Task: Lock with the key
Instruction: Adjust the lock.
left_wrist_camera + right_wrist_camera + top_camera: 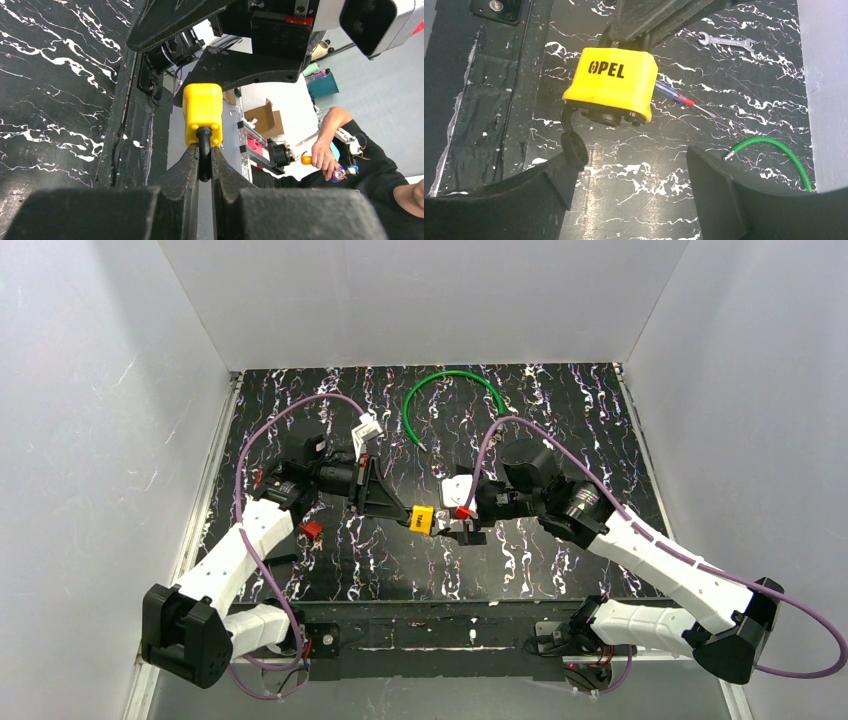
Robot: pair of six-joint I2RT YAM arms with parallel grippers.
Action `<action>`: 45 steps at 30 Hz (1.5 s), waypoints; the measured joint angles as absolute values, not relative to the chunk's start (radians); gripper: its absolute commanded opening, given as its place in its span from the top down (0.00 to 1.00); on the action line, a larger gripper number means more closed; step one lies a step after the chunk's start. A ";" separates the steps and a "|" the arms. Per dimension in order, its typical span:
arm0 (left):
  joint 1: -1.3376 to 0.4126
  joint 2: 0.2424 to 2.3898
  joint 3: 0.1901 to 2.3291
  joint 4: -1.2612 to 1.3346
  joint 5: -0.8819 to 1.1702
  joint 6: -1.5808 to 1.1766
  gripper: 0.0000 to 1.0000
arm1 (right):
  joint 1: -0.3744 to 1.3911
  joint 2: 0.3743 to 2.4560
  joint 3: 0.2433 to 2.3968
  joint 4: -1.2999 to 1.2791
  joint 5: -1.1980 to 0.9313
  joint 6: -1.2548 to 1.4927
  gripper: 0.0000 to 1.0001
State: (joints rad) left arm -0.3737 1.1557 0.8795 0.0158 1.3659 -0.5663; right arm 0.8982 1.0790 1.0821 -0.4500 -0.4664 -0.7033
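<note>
The lock [423,518] is a yellow padlock with black lettering, held above the table's middle. My left gripper [400,512] is shut on its dark shackle [204,160], with the yellow body [202,107] pointing away from the fingers. In the right wrist view the lock [611,82] shows its keyhole end, with a black cover flap [574,147] hanging from it. My right gripper [631,160] is open and empty just in front of that end, its left finger [549,185] close by the flap. I cannot make out the key in any view.
A silver spanner [725,41], a blue-handled screwdriver [679,97] and a green cable [774,147] lie on the black marbled table [560,420] behind the lock. A small red piece [311,529] lies on the left side.
</note>
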 measured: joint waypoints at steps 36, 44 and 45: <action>-0.432 1.199 0.880 0.016 1.335 -0.530 1.00 | 0.898 1.079 1.076 -0.471 -0.470 -0.654 0.38; -0.442 1.198 0.880 -0.009 1.312 -0.506 1.00 | 0.898 1.074 1.049 -0.465 -0.471 -0.646 0.36; -0.442 1.198 0.880 -0.012 1.311 -0.505 1.00 | 0.898 1.073 1.049 -0.465 -0.472 -0.646 0.36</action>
